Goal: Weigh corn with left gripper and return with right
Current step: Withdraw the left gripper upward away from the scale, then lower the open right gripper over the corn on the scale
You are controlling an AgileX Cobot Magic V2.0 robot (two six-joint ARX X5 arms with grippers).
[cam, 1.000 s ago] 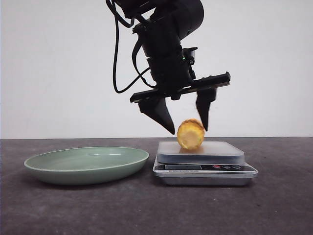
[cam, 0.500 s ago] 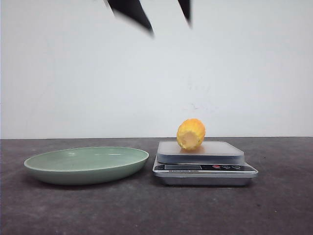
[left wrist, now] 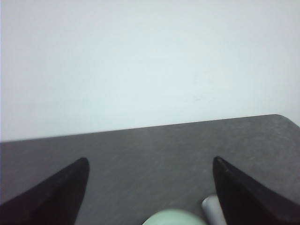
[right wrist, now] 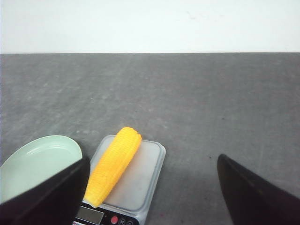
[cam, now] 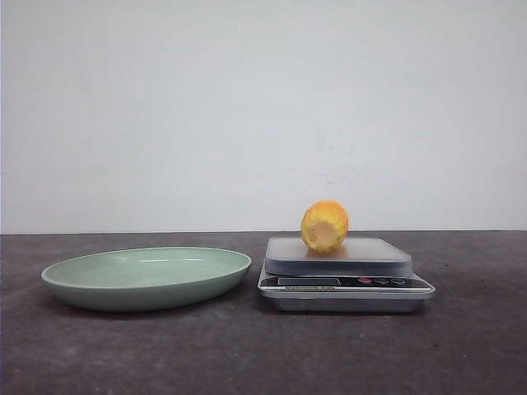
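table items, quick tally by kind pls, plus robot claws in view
corn: 1, lying on the scale
scale: 1
green plate: 1, nothing on it
robot claws: 2, left claw and right claw, both open, seen only in their own wrist views
total: 5

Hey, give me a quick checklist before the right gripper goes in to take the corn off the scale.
1. Corn lying free on the scale platform, nothing gripping it: ok.
2. Left gripper clear of the scale, out of the front view, jaws apart and empty: ok.
3. Right gripper open wide, nothing between its jaws: ok.
4. Green plate empty, ready for the return: ok.
5. Scale reading settled: cannot tell, display too small.
6. Corn centred on the platform: not ok, one end overhangs the display edge.
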